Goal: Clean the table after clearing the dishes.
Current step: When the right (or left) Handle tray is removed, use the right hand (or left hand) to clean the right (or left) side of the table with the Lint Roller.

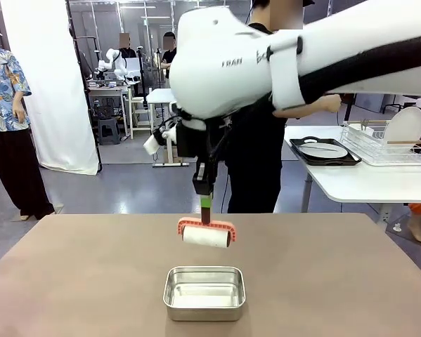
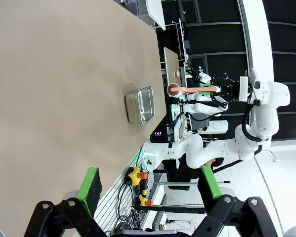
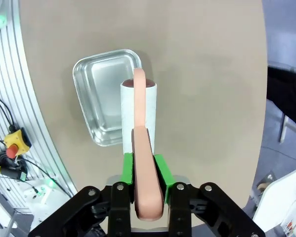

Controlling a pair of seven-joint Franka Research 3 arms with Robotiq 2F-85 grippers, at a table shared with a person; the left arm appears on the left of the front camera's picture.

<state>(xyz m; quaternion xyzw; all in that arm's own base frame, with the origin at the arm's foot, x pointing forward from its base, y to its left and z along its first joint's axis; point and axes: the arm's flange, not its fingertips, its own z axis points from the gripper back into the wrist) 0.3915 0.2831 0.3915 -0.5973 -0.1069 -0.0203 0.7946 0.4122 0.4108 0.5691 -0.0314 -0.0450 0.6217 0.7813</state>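
Left gripper (image 2: 150, 181) gapes wide and empty over the table (image 1: 69, 281); the right gripper (image 3: 143, 165) pinches a lint roller (image 1: 206, 235).
The right wrist view reveals green pads (image 3: 162, 170) squeezing the pink handle, unclear from the front. The roller hangs below that gripper, its white roll crosswise, parallel to the table's long side, just beyond the steel pan (image 1: 204, 291). The dishes (image 1: 326, 149) sit on a white side table (image 1: 351, 179) far right, well apart from both grippers.
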